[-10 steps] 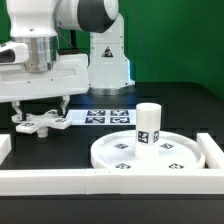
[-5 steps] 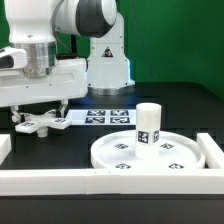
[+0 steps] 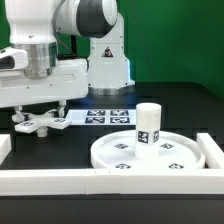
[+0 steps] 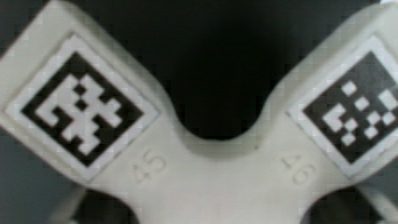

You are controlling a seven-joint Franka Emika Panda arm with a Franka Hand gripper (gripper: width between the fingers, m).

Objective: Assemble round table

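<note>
The white cross-shaped base point(image 3: 38, 123) stands on its short stub, arms raised off the black table, at the exterior view's left. My gripper point(image 3: 40, 112) hangs straight over it, its fingers point(image 3: 62, 104) apart down on either side of the base, holding nothing. In the wrist view the base point(image 4: 199, 165) fills the picture very close, with two tagged arms spreading away; my fingertips show at the bottom left and right. The large round rimmed disc point(image 3: 120, 155) lies at the middle right. The short cylinder leg point(image 3: 148, 125) stands upright on it.
The marker board point(image 3: 105, 117) lies flat behind the disc. The long white border wall point(image 3: 60, 181) runs along the front and turns up at the right end point(image 3: 212, 150). The robot's white pedestal point(image 3: 108, 60) stands at the back.
My gripper has come down a little toward the cross-shaped base since one second ago. In the last half second my fingers closed in a little. Disc and leg are unmoved.
</note>
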